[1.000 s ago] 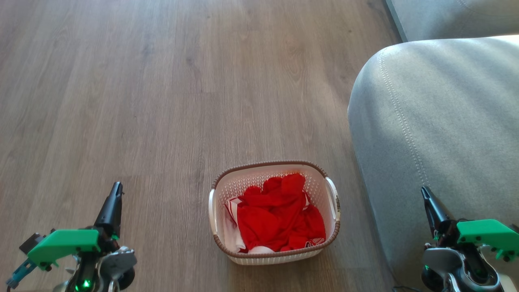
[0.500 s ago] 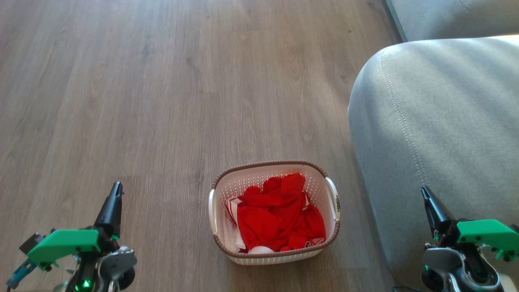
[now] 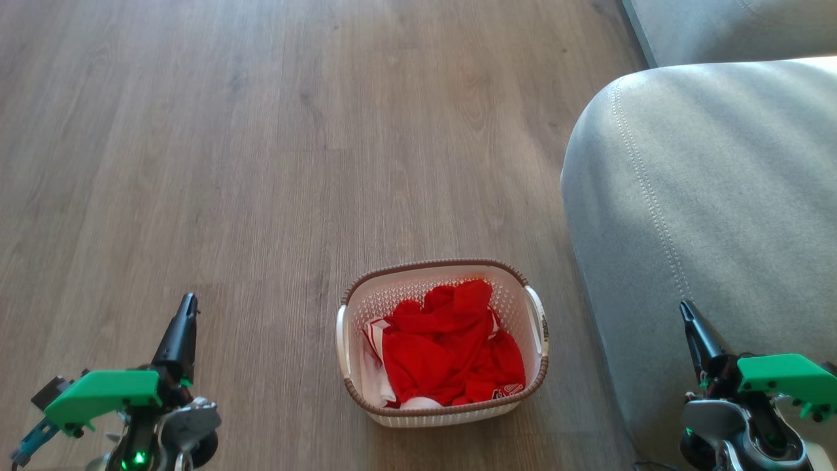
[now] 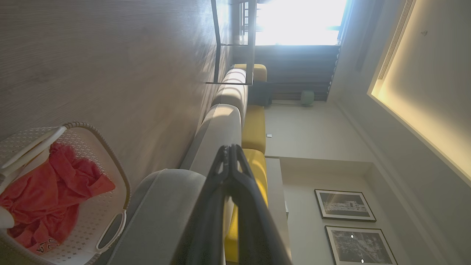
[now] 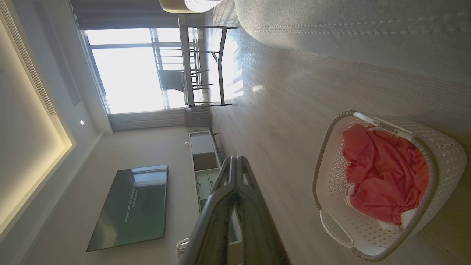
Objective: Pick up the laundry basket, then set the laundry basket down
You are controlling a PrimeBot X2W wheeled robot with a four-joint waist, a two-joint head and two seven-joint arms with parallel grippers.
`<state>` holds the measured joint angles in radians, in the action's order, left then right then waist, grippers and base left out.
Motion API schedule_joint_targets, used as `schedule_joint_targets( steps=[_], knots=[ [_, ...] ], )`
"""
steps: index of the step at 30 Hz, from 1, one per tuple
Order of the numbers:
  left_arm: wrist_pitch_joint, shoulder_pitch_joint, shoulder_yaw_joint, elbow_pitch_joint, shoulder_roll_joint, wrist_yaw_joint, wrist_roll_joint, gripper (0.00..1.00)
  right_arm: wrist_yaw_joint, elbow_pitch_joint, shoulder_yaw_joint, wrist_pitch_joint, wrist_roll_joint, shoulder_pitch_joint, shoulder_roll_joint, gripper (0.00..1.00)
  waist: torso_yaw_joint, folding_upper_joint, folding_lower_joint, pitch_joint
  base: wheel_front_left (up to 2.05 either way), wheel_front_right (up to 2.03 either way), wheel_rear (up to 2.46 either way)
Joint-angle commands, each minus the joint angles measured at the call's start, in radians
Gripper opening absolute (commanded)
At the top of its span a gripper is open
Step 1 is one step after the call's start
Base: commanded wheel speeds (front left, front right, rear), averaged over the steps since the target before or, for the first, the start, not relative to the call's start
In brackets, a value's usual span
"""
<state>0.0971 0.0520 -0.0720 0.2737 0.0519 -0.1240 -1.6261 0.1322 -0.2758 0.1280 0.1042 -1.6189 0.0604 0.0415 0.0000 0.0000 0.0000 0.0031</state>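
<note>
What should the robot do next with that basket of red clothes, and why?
The basket sits on the floor between the left pincer and the right pincer. Both are shut and clear of it, so nothing is gripped now. I'd guess there is nothing more to do with it, as the basket is already set down.

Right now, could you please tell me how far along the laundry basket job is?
It looks done: the laundry basket stands on the floor, red clothes inside. Nothing is in hand; the left gripper and right gripper are shut, apart from it on either side. Nothing remains.
</note>
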Motion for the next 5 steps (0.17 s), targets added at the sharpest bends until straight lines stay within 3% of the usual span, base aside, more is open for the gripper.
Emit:
schedule_joint_targets(
  steps=[1, 5],
  knots=[
    [0.009, 0.055, -0.033, -0.029, 0.005, -0.007, 0.01, 0.0, -0.002, 0.031, -0.017, 0.007, 0.008, 0.047, 0.011, 0.0, 0.0, 0.0, 0.0, 0.0, 0.0, 0.0, 0.0],
    [0.009, 0.055, -0.033, -0.029, 0.005, -0.007, 0.01, 0.0, -0.002, 0.031, -0.017, 0.007, 0.008, 0.047, 0.011, 0.0, 0.0, 0.0, 0.0, 0.0, 0.0, 0.0, 0.0]
  ],
)
